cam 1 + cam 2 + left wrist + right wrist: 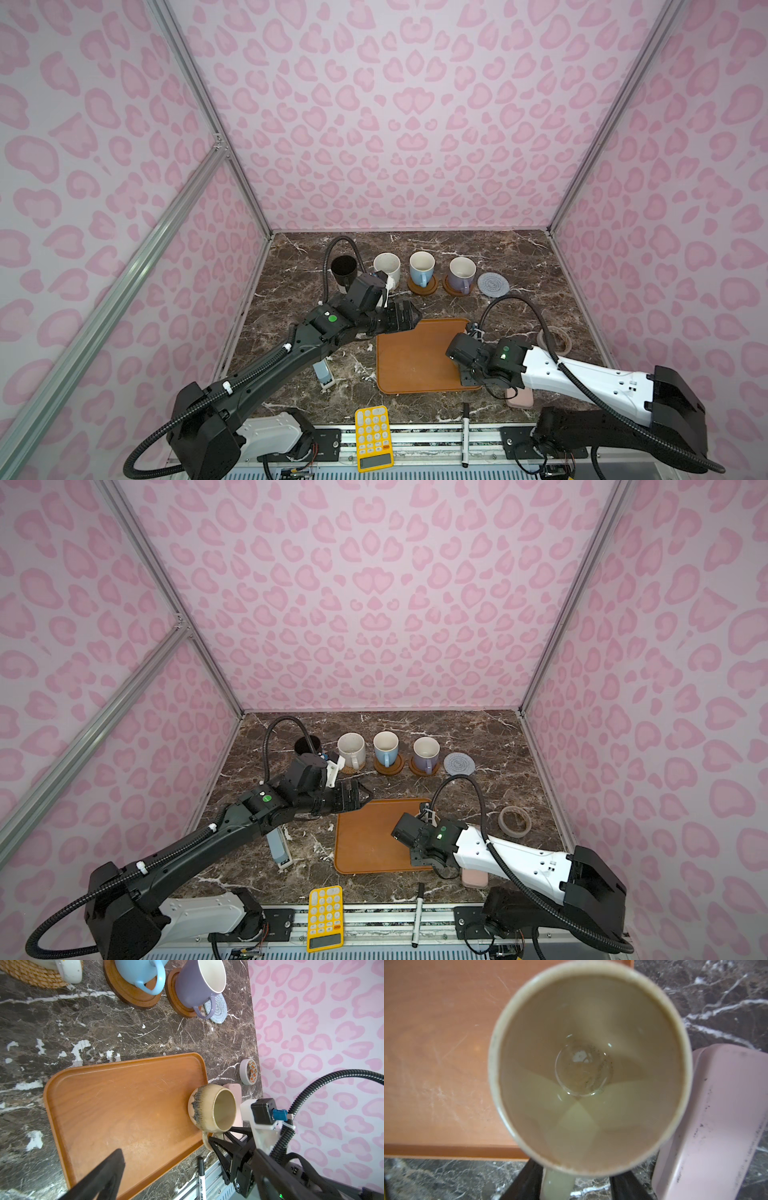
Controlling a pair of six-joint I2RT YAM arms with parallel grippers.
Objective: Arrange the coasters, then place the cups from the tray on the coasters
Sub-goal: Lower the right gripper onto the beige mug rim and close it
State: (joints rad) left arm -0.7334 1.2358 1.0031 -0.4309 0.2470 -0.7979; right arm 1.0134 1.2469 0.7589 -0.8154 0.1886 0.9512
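1. Straddling the near-pointing handle of the squat beige-yellow glazed mug [212,1107] with the right gripper [219,1134]: jaws partly closed, one finger against the handle, a gap beside the other; cannot tell whether gripped yet.
2. Standing upright, mouth up, on the near right corner of the flat orange-brown rectangular tray [415,365], just beside the pink oblong case [716,1115]; best lifted straight up to clear rim and case.
3. Hovering above the tray's far left corner with the left gripper [411,318], jaws spread wide, holding nothing; farther from the mug than the right.
4. Lying almost straight ahead: empty grey-blue woven round coaster [493,284] at the row's right end, just beside the lavender mug [461,270] on its brown wooden coaster [448,290]; bare marble between, tape roll [555,338] off to the right.
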